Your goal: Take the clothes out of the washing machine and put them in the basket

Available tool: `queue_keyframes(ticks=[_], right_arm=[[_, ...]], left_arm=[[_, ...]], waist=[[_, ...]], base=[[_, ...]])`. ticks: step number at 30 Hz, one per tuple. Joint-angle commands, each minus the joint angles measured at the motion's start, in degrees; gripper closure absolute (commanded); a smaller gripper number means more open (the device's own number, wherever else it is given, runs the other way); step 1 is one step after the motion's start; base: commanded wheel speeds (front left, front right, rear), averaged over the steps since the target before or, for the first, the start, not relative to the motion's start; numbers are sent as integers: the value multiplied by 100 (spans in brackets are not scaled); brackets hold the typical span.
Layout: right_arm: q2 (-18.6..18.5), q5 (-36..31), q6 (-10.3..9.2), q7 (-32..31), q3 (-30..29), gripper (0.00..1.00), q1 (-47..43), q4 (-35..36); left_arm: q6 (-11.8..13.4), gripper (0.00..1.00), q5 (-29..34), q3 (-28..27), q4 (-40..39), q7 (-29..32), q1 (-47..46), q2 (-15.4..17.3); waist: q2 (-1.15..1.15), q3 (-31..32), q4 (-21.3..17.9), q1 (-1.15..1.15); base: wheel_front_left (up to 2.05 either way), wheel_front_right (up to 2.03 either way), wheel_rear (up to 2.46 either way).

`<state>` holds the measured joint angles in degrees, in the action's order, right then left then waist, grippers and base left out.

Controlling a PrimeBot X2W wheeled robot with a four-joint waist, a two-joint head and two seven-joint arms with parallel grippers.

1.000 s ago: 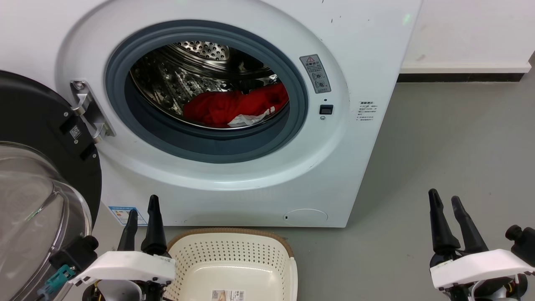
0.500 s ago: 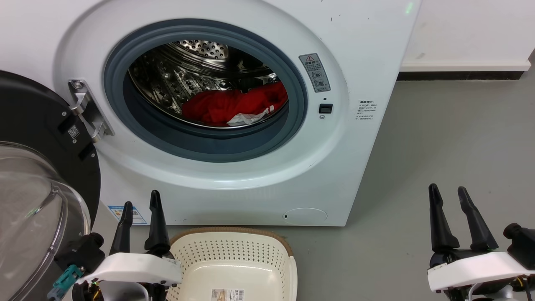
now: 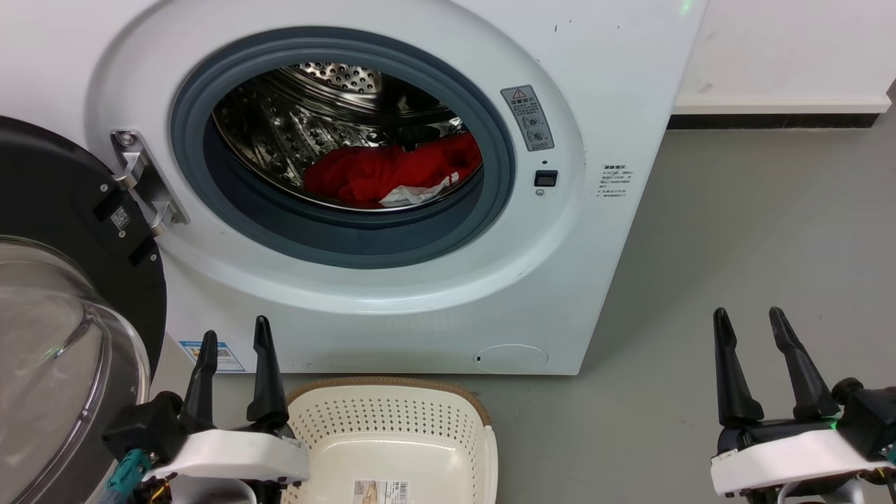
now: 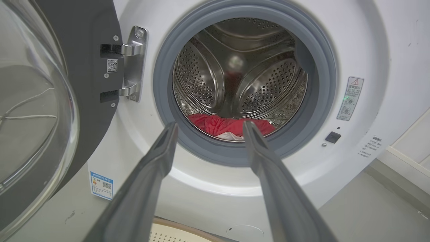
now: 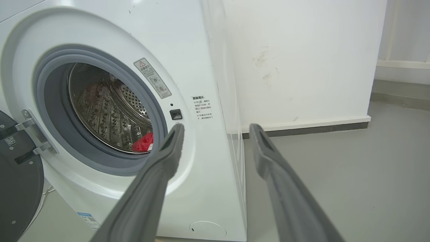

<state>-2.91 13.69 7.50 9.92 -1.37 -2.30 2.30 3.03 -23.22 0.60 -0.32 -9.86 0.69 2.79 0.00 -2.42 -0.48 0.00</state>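
Observation:
The white washing machine (image 3: 392, 294) stands with its door swung open to the left. Red clothes (image 3: 392, 175) with a bit of white trim lie at the bottom of the steel drum, also seen as the clothes (image 4: 228, 125) and the clothes (image 5: 143, 143). The cream basket (image 3: 392, 420) sits on the floor right in front of the machine, with nothing in it but a label. My left gripper (image 3: 234, 336) is open beside the basket's left rim, below the drum opening. My right gripper (image 3: 749, 325) is open over the floor, to the right of the machine.
The glass door (image 3: 63, 336) with its black rim juts out at the left, close to my left arm. Grey floor (image 3: 735, 231) spreads to the right of the machine. A white wall with a dark skirting (image 3: 770, 120) runs behind.
Both grippers have stayed wide open. The whole picture has shifted slightly, so the camera has moved. The clothes lie as before.

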Motion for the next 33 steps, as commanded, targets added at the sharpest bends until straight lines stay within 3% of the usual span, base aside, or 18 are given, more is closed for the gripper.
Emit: queue_keyframes(ticks=[1, 33], right_arm=[[1, -199, -2, 60, 12, 0, -14, 102], [4, -1493, -2, 445, -9, 0, -274, 322]], left_arm=[[-1, 0, 170, 23, -90, -66, 10, 12], [64, 0, 1631, 65, -174, -452, 237, 13]], waist=[[0, -2, 2, 0], [0, -37, -41, 0]], base=[[0, 0, 0], [0, 0, 0]])
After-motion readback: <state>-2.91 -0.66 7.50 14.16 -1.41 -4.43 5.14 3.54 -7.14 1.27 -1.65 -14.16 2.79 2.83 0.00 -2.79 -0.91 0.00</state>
